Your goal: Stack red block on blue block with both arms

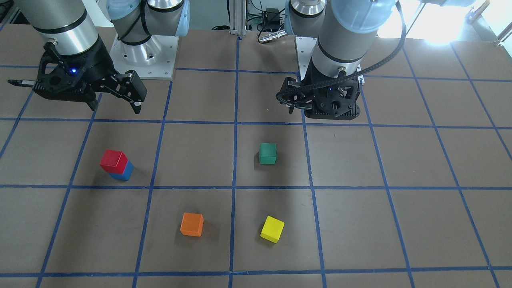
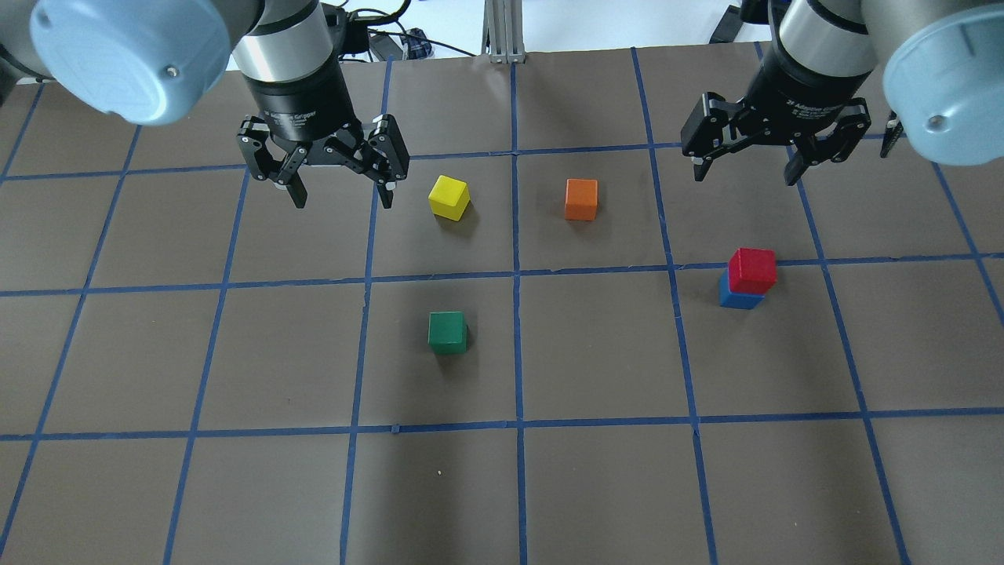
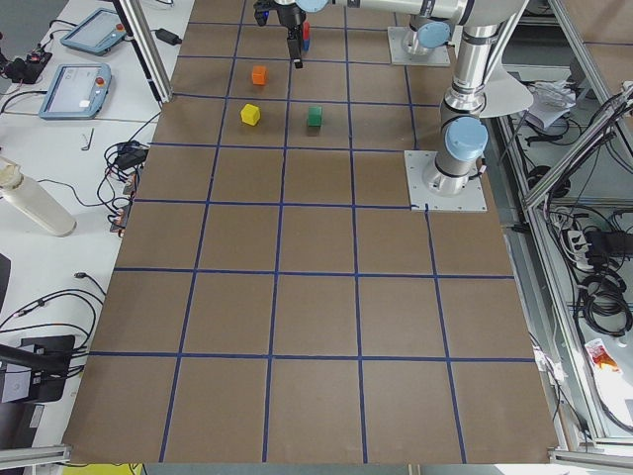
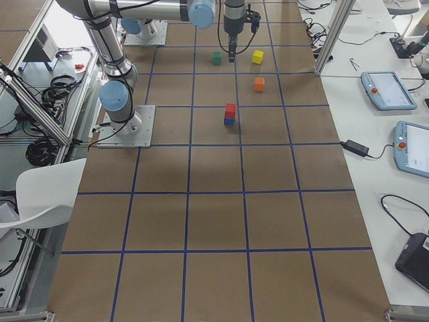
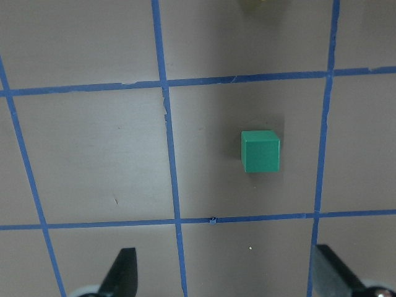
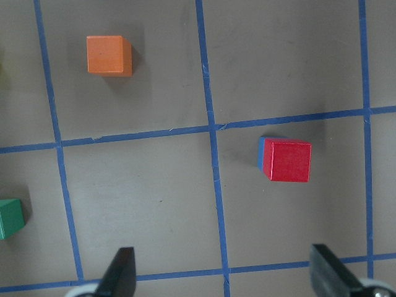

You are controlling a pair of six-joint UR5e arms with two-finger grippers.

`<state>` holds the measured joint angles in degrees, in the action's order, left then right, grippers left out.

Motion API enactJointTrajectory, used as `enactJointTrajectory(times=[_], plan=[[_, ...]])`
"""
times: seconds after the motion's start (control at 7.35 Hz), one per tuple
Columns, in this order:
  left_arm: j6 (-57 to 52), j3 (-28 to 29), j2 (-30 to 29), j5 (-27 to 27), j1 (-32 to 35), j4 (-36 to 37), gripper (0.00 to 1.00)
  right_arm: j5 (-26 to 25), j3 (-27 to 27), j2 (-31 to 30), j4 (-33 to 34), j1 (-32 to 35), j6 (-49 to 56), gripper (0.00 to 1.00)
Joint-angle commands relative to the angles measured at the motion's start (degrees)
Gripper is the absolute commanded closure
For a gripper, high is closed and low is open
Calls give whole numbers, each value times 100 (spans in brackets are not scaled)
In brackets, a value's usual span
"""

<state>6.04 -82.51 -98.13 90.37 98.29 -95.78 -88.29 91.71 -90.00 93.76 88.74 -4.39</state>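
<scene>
The red block (image 2: 752,269) sits on top of the blue block (image 2: 737,300), slightly offset, on the table's right side; the stack also shows in the front view (image 1: 114,160) and in the right wrist view (image 6: 288,161). My right gripper (image 2: 745,176) is open and empty, raised above the table and beyond the stack, apart from it. My left gripper (image 2: 343,200) is open and empty, raised over the left half, just left of the yellow block (image 2: 449,196). The left wrist view shows its open fingertips (image 5: 124,275) and no red or blue block.
A green block (image 2: 448,331) stands near the table's middle, below the left gripper's camera (image 5: 260,151). An orange block (image 2: 581,198) stands beyond the middle, between the two grippers. Blue tape lines grid the brown table (image 2: 235,486).
</scene>
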Motion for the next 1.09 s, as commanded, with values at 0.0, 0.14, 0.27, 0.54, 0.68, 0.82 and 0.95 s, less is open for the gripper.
enactJointTrajectory(times=[0.0, 0.14, 0.27, 0.54, 0.68, 0.82, 0.95], plan=[[20, -614, 336, -1, 6, 700, 0, 13, -240, 253, -67, 38, -35, 0], [-32, -844, 582, -2, -29, 814, 0, -4, -267, 264, -77, 39, -27, 0], [-32, -811, 706, 7, -177, 1041, 0, -13, -233, 264, -94, 39, -27, 0], [-111, -820, 891, 25, -555, 1008, 0, -4, -224, 246, -94, 47, -35, 0], [-129, -820, 900, 16, -600, 1017, 0, -4, -224, 229, -94, 73, -27, 0], [-120, -889, 901, 25, -592, 1034, 0, -4, -224, 220, -103, 82, -27, 0], [-129, -881, 901, 16, -592, 1026, 0, -4, -224, 211, -103, 109, -70, 0]])
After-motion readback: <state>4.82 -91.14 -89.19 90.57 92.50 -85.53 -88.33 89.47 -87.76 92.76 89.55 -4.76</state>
